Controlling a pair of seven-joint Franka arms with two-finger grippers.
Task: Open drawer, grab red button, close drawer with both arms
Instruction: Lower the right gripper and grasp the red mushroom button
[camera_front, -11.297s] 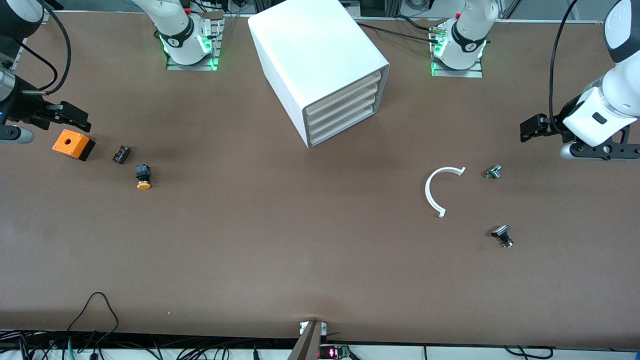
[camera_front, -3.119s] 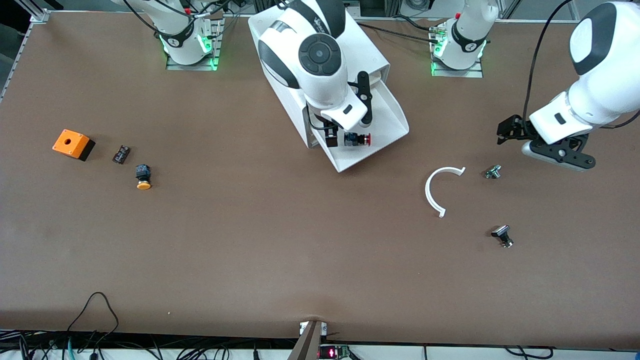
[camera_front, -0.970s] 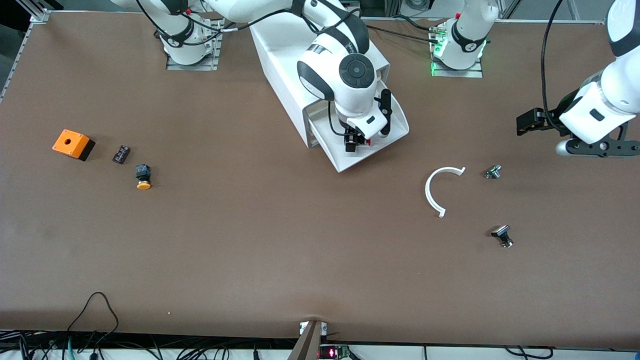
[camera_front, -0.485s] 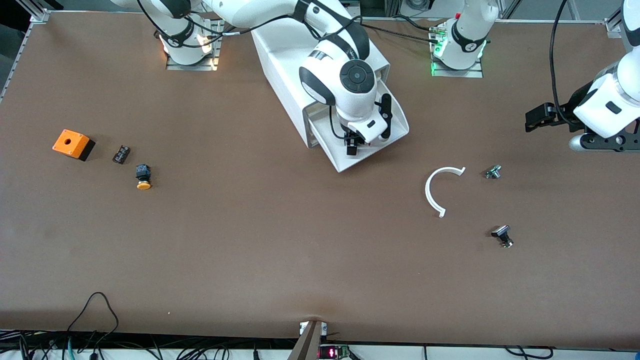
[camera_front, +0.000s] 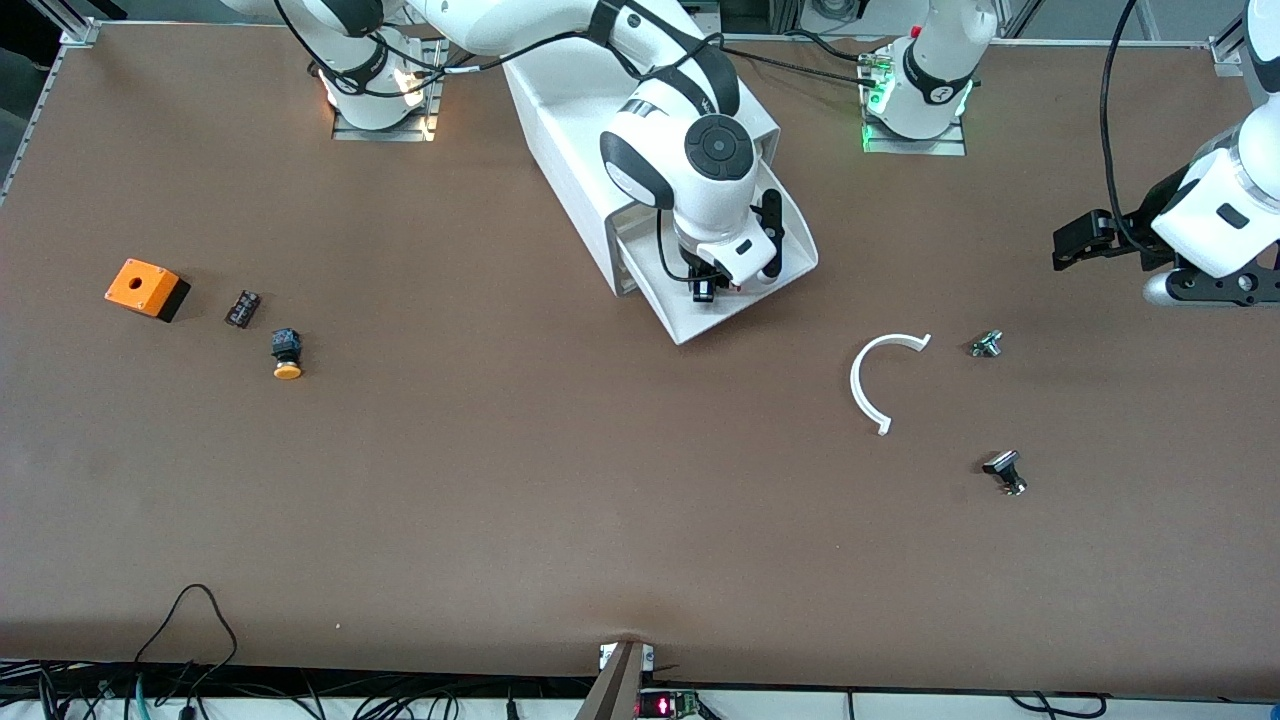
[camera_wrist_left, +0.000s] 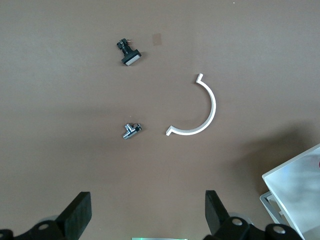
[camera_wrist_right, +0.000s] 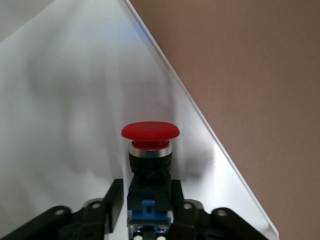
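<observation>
From the front, the right gripper (camera_front: 707, 290) was down in the open drawer (camera_front: 775, 225). The left gripper (camera_front: 1075, 243) waited over the bench (camera_front: 560, 480), fingers spread.

The right wrist showed it pinching the button (camera_wrist_right: 149, 150), cap pointing away.

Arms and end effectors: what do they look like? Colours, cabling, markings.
Both are white jointed arms with black joint bands and round black caps. Black cables loop along each. The right end effector and left end effector are black, with blocky two-finger tips. Bases glow green.
</observation>
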